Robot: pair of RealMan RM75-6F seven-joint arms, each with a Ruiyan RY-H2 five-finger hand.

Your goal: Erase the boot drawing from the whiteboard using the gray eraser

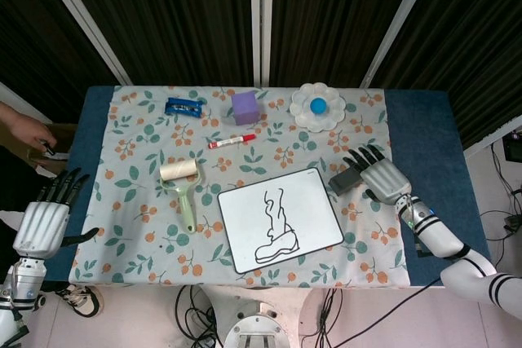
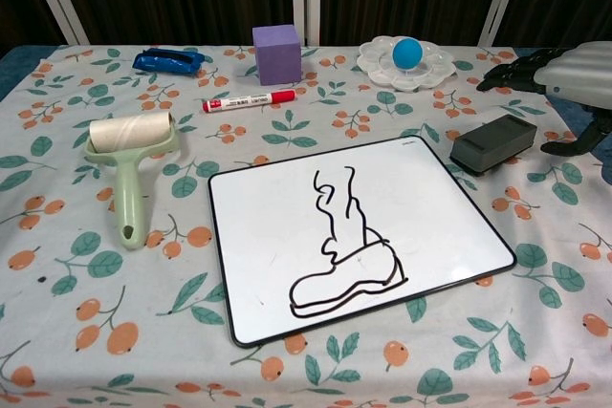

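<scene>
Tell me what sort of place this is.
Probably a robot lab test bench: a table under a floral cloth set with unrelated props, dark curtains behind, loose cables on the floor.

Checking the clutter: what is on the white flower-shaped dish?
A blue ball sits in the middle of the dish. The dish surface under the ball is hidden.

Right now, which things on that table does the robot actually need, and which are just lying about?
Needed: whiteboard with boot drawing; gray eraser; right robot hand, open beside the eraser.

Lying about: lint roller, red marker, purple cube, blue ball on white dish, blue stapler.
</scene>
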